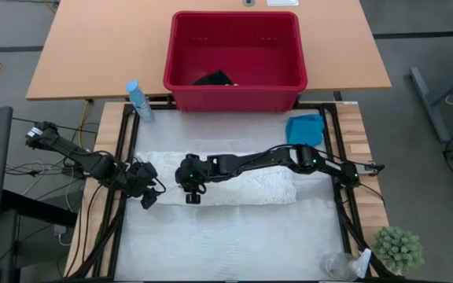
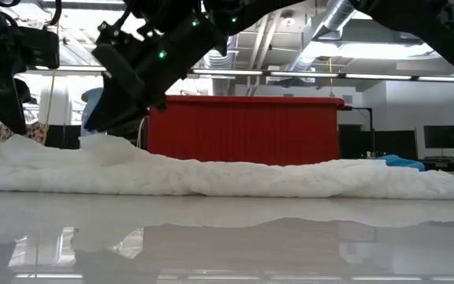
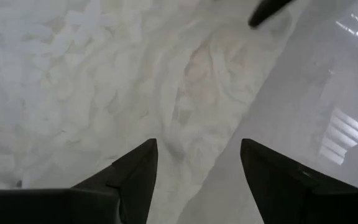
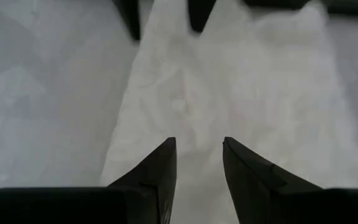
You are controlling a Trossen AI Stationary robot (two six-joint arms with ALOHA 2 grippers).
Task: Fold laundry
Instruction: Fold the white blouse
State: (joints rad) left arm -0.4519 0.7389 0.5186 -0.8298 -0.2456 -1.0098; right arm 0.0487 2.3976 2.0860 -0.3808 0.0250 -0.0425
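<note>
The cream-white lacy cloth (image 1: pixel 242 185) lies on the table as a long folded band from left to right. My left gripper (image 1: pixel 149 196) stands open over its left end, and the cloth (image 3: pixel 185 81) shows below the spread fingers. My right gripper (image 1: pixel 193 192) reaches in from the right and is open just above the same end (image 4: pixel 229 74), nothing between its fingers. A turquoise garment (image 1: pixel 305 128) lies at the table's far right. A dark garment (image 1: pixel 215 79) lies in the red basket (image 1: pixel 234 93).
The red basket stands at the table's far edge. A blue spray bottle (image 1: pixel 138 101) stands at the far left, and a small green plant (image 1: pixel 399 250) and a clear bottle (image 1: pixel 344 266) at the near right. Bare tabletop (image 1: pixel 234 244) lies in front of the cloth.
</note>
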